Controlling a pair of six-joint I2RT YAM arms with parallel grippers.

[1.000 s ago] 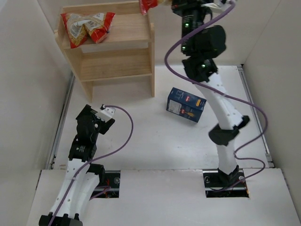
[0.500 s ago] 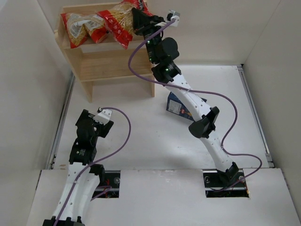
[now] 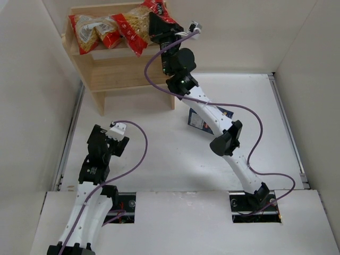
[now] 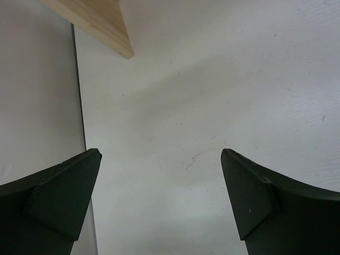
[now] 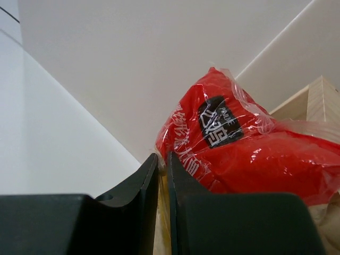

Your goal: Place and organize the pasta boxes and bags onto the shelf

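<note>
The wooden shelf (image 3: pixel 133 69) stands at the table's far left. Bagged pasta with red ends (image 3: pixel 87 29) lies on the left of its top tier. Another pasta bag (image 3: pixel 133 26) rests on the top tier's right half, and my right gripper (image 3: pixel 155 24) is shut on its edge. In the right wrist view the jaws (image 5: pixel 162 159) pinch clear plastic beside the bag's red end (image 5: pixel 244 154). The dark blue pasta box (image 3: pixel 195 121) lies on the table, partly hidden by my right arm. My left gripper (image 3: pixel 106 139) hangs open over bare table (image 4: pixel 159 159), holding nothing.
A shelf leg (image 4: pixel 101 24) shows at the top left of the left wrist view. White walls close in the table on the left, right and far sides. The shelf's lower tier (image 3: pixel 130 71) holds nothing that I can see.
My right arm swung left with the bag, from beyond the shelf's right corner to over the top tier, where the bag now rests. The left arm barely moved.
</note>
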